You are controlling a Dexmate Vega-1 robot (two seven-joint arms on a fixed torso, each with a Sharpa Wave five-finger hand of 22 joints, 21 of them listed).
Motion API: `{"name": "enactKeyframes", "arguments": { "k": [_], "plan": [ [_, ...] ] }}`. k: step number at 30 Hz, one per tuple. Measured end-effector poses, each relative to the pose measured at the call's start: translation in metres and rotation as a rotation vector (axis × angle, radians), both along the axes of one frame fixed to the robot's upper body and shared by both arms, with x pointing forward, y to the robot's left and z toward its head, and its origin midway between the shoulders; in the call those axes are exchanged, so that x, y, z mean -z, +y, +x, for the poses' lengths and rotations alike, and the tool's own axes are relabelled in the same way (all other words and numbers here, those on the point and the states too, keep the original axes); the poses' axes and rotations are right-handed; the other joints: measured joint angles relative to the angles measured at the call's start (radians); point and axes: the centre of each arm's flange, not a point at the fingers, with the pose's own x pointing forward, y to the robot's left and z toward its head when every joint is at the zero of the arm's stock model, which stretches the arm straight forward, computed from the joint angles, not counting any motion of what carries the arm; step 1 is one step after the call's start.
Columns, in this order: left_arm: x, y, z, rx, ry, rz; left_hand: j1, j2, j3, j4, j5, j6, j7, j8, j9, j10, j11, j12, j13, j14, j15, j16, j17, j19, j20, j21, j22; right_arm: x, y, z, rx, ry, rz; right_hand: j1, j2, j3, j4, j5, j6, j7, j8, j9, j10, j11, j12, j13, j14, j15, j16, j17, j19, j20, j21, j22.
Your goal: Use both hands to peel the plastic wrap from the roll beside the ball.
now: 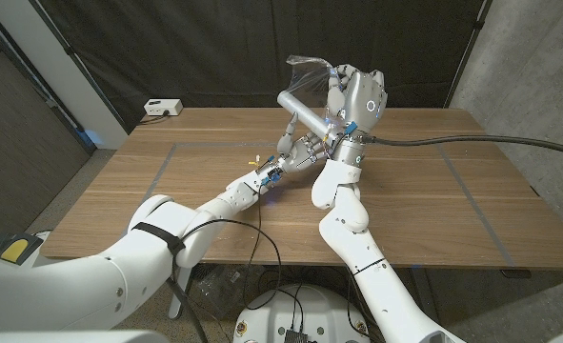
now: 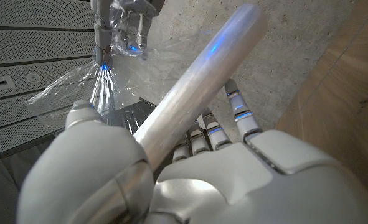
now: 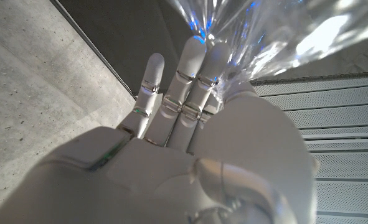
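Note:
The plastic wrap roll [image 1: 300, 111] is lifted above the table [image 1: 214, 205] and tilted. My left hand [image 1: 300, 152] grips its lower end; in the left wrist view the pale roll [image 2: 196, 81] runs out from that left hand [image 2: 190, 168]. My right hand [image 1: 352, 95] is raised beside the roll's upper end and pinches a loose sheet of clear wrap [image 1: 310, 71] pulled off it. The wrap [image 2: 78, 93] fans out between the roll and the right hand [image 2: 124, 18]. In the right wrist view, crinkled wrap [image 3: 277, 37] bunches at the right hand's fingers [image 3: 190, 68].
A white power strip [image 1: 163, 108] lies at the table's far left corner. Dark curtains hang behind the table. A thick black cable [image 1: 472, 143] crosses above the right side of the table. Thin lines mark rectangles on the tabletop.

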Motion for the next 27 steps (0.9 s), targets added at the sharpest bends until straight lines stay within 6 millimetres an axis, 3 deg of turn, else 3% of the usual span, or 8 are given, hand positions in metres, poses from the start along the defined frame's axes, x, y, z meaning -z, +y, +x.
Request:
{"name": "enactKeyframes", "arguments": {
  "k": [7, 22, 25, 27],
  "plan": [
    [-0.0026, -0.0006, 0.0006, -0.005, -0.003, -0.006, 0.004, -0.004, -0.014, -0.005, 0.009, -0.021, -0.003, -0.008, 0.0, -0.024, 0.013, -0.008, -0.006, -0.013, 0.013, -0.005, 0.0, -0.005, 0.005, -0.007, 0.0, -0.0021, 0.001, -0.0049, 0.018, -0.013, -0.003, -0.003, -0.002, -0.003, 0.003, 0.0, 0.002, -0.002, -0.001, 0.0, 0.0, 0.0, -0.007, 0.004, 0.0, 0.0, 0.0, 0.0, 0.0, 0.0, 0.007, -0.007],
    [-0.0001, 0.0035, 0.0024, -0.018, 0.002, 0.0, 0.009, 0.001, -0.022, -0.005, 0.023, -0.025, 0.0, -0.011, -0.005, -0.038, 0.013, -0.015, -0.01, -0.022, 0.017, -0.006, -0.001, -0.012, 0.013, -0.015, 0.004, -0.0074, 0.0057, -0.0108, 0.046, -0.047, -0.005, -0.009, -0.001, -0.003, 0.003, 0.0, 0.001, -0.002, -0.005, 0.005, 0.0, 0.0, -0.015, 0.005, 0.0, 0.0, 0.0, 0.0, -0.008, 0.0, 0.022, -0.025],
    [0.0002, 0.0053, 0.0031, -0.023, 0.003, 0.001, 0.015, 0.007, -0.035, -0.001, 0.032, 0.001, -0.026, -0.002, -0.008, -0.017, -0.022, -0.011, -0.015, -0.02, 0.009, -0.003, -0.001, -0.009, 0.015, -0.016, 0.006, -0.0084, 0.0083, -0.0103, 0.049, -0.045, -0.005, -0.009, -0.001, -0.003, 0.003, 0.0, 0.001, -0.002, -0.005, 0.005, 0.0, 0.0, -0.015, 0.008, 0.0, 0.0, -0.006, 0.0, -0.007, 0.0, 0.025, -0.03],
    [0.0003, 0.0067, 0.0035, -0.026, 0.004, 0.002, 0.016, 0.021, -0.039, 0.0, 0.04, 0.02, -0.063, 0.007, -0.009, -0.002, -0.036, -0.009, -0.019, -0.014, 0.003, 0.004, -0.001, 0.001, 0.014, -0.016, 0.006, -0.0084, 0.0091, -0.01, 0.052, -0.043, -0.004, -0.009, -0.001, -0.003, 0.003, 0.0, 0.001, -0.002, -0.006, 0.005, 0.004, -0.004, -0.015, 0.008, 0.0, 0.0, -0.008, 0.0, -0.011, -0.004, 0.025, -0.03]
  ]
}}
